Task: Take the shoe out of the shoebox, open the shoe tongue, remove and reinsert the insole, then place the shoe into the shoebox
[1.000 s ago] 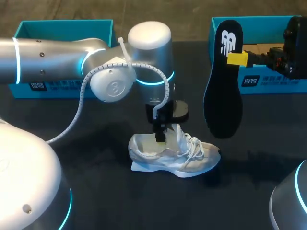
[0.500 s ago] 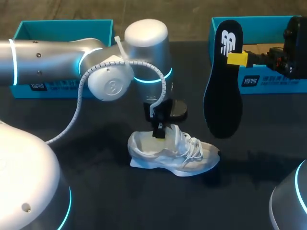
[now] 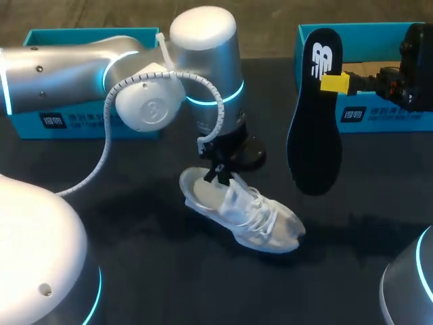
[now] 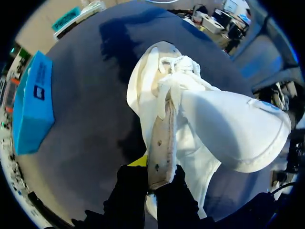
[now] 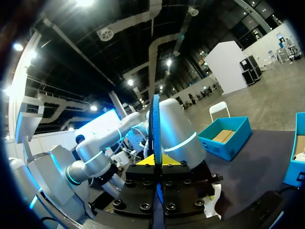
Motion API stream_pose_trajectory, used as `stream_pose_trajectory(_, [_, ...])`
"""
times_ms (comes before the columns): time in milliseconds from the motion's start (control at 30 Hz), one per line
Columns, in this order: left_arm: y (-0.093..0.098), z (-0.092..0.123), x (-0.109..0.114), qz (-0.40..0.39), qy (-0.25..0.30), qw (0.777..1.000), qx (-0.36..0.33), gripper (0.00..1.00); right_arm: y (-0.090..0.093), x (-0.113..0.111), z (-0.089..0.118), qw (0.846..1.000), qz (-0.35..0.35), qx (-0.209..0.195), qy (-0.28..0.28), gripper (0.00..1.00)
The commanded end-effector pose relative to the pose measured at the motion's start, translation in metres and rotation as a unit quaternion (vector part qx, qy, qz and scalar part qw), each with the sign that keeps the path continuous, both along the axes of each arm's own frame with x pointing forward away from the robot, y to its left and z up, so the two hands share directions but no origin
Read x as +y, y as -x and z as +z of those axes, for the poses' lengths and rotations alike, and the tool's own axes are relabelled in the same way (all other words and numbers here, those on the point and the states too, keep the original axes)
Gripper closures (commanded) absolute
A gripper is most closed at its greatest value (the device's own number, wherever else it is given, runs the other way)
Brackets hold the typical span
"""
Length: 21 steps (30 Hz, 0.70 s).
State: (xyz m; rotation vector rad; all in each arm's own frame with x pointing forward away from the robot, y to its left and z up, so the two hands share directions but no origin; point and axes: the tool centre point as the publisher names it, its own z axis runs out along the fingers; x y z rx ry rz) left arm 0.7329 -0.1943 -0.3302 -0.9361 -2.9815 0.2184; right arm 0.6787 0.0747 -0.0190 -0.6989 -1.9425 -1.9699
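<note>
1. Since a second ago our left arm (image 3: 203, 68) has swung a little and pulled upward. The shoe (image 3: 243, 215), which lay flat, is now tilted: the heel end is off the table (image 3: 135, 271) and the toe end rests on it. Our right gripper (image 3: 335, 82) and its load have not shifted.
2. Two blue boxes stand at the far side, the left shoebox (image 3: 88, 40) and the right shoebox (image 3: 379, 118). Both are well apart from the shoe.
3. The shoe is near the middle of the table, under our left wrist. We judge that the step in hand is to put the insole back. With only the toe down the shoe can swing, so we would lower the heel until the sole rests again before we push anything in.
4. The insole (image 3: 314, 115) hangs upright in the air, beside the shoe but apart from it, with its broad front part downward. It should enter front part first, on a shallow slant along the inside bottom, not straight down.
5. The eyelet edge is stretched from the laces to our left gripper (image 4: 159, 183). We would keep this pull gentle and away from the heel, so that the mouth stays wide.
6. The left gripper is clamped on the eyelet edge at the side of the shoe's mouth, one finger on each face. The right gripper is closed on the insole near its upper end. The long free part below may bend, so we would push slowly.
</note>
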Motion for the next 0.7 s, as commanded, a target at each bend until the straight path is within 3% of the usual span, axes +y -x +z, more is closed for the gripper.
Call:
stream_pose_trajectory(33, [0.0063,0.0199,0.0078,-0.123,0.000,0.992,-0.027,1.00,0.0004,0.0012,-0.0007,1.000,-0.001,0.001,0.001,1.00])
stream_pose_trajectory(267, [0.0097,0.0222,0.0097,-0.286,-0.020,0.956,-0.058,1.00,0.0004,0.0012,-0.0007,1.000,-0.001,0.001,0.001,1.00])
stream_pose_trajectory(533, [0.0002,0.0213,0.0063,-0.390,-0.043,0.919,-0.048,1.00,0.0004,0.0012,-0.0007,1.000,-0.001,0.001,0.001,1.00])
stream_pose_trajectory(700, [0.0102,0.0199,0.0031,-0.451,-0.060,0.890,-0.040,1.00,0.0004,0.0012,-0.0007,1.000,-0.001,0.001,0.001,1.00])
